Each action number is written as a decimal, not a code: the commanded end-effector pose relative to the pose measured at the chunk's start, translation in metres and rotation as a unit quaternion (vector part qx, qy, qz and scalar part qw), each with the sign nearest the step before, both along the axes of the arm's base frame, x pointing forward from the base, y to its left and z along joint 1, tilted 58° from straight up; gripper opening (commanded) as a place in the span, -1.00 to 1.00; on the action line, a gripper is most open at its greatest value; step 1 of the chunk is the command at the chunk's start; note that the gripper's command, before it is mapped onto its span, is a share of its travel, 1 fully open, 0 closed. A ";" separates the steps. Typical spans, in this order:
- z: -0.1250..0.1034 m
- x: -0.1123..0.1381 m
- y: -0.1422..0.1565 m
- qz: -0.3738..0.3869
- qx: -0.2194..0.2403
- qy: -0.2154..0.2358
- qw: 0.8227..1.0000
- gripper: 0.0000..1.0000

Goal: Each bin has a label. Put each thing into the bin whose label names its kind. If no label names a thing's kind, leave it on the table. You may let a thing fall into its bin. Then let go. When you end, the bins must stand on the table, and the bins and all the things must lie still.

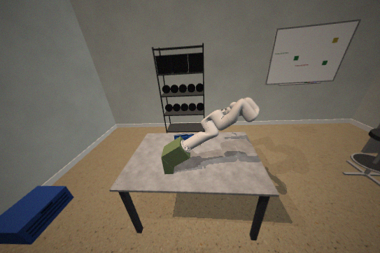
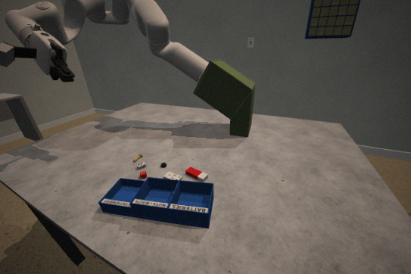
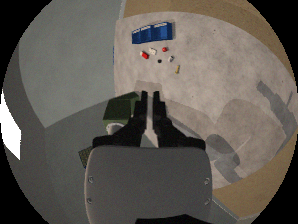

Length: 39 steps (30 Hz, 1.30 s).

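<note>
End effector (image 2: 63, 74) closed, empty, high above surface (image 2: 289, 182). Blue bins (image 2: 158, 202) empty; small things (image 2: 196, 173) lie just behind them.

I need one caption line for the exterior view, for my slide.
Shut, empty gripper raised far from three labelled blue bins; small items wait unsorted on the table.

The white arm (image 2: 164, 42) folds high above the worktop's far left corner, its gripper (image 2: 63, 76) shut and empty, pointing downward.

Bin labels (image 2: 188, 207) blurred, barely legible
</note>
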<state>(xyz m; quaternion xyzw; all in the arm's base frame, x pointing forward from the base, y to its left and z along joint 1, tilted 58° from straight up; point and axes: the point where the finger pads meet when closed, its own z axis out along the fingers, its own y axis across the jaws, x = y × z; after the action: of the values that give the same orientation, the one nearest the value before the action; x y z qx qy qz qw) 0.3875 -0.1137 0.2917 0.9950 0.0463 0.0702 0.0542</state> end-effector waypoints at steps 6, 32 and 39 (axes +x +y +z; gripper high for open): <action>-0.013 0.010 0.039 -0.015 0.021 0.021 0.999 -0.85; -0.088 0.004 0.105 -0.088 -0.040 0.124 0.988 -0.85; -0.114 -0.002 0.099 -0.106 -0.094 0.144 0.979 -0.85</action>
<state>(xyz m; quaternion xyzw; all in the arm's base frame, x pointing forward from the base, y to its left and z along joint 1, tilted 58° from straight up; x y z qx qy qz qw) 0.3873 -0.0133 0.1884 0.9896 -0.0381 -0.0704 0.1195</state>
